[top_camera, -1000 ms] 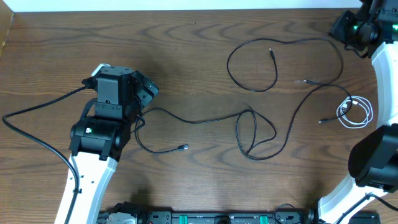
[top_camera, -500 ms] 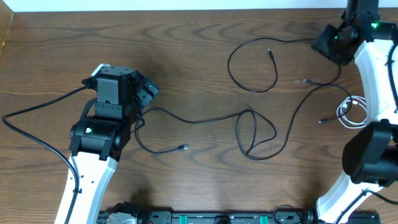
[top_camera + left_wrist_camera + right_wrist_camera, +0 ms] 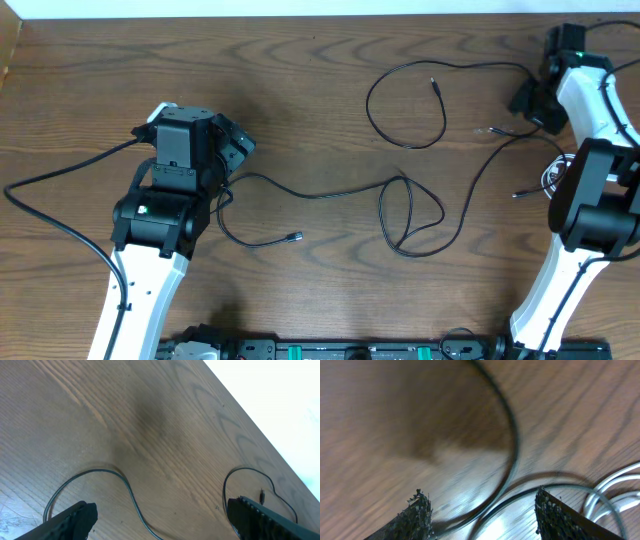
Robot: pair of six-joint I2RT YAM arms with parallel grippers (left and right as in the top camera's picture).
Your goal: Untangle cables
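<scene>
One long black cable (image 3: 330, 194) runs from beside my left arm to a crossed loop (image 3: 408, 216) at mid-table, then up to the right. A second black cable (image 3: 404, 100) makes a big loop at the top, its plug (image 3: 435, 85) lying inside it. The white cable (image 3: 615, 485) lies coiled at the right, mostly under my right arm in the overhead view. My right gripper (image 3: 480, 494) is open low over the table, with two black strands (image 3: 510, 470) crossing between its fingers. My left gripper (image 3: 162, 506) is open above a black strand (image 3: 131, 497), holding nothing.
The wooden table's far edge (image 3: 250, 415) meets a white surface. A thick black arm wire (image 3: 60, 200) trails off to the left of my left arm. A loose plug end (image 3: 295, 237) lies at the front centre, another (image 3: 520, 193) at the right.
My right arm has swung from the far right corner down toward the white coil, now covering it from above. Its jaws went from shut to open. The left arm is still.
</scene>
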